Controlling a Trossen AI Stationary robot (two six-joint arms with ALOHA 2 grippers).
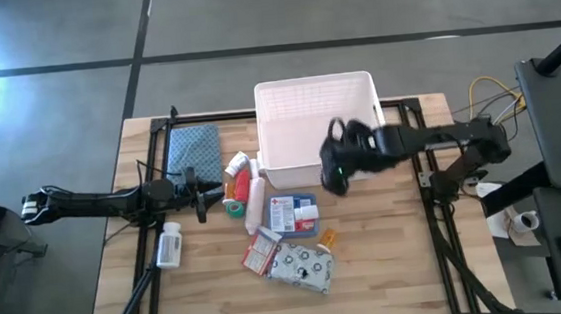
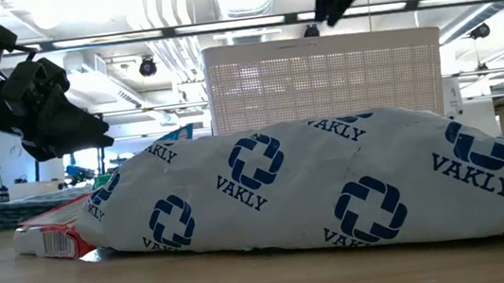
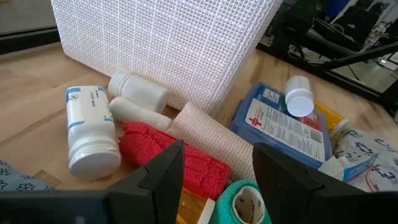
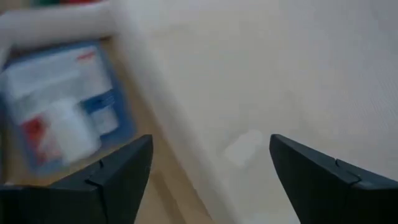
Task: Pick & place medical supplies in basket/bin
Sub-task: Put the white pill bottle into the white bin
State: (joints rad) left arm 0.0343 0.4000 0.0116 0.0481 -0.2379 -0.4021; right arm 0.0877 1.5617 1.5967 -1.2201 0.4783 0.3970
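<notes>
The right gripper (image 1: 339, 164) hung wide open and empty over the white basket's (image 1: 296, 104) front corner; the left gripper (image 1: 206, 193), open too, hovered beside the supplies, near the green roll (image 1: 234, 208)

Folded patterned cloth (image 1: 192, 145), apparently blue-grey

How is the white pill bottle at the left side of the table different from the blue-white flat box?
The white pill bottle is a small cylinder lying on its side, alone at the left, while the blue-white flat box is wider, rectangular and lies flat among other supplies. The bottle is nearly all white; the box has a blue edge and red marks. Both lie on the table, outside the basket.
</notes>
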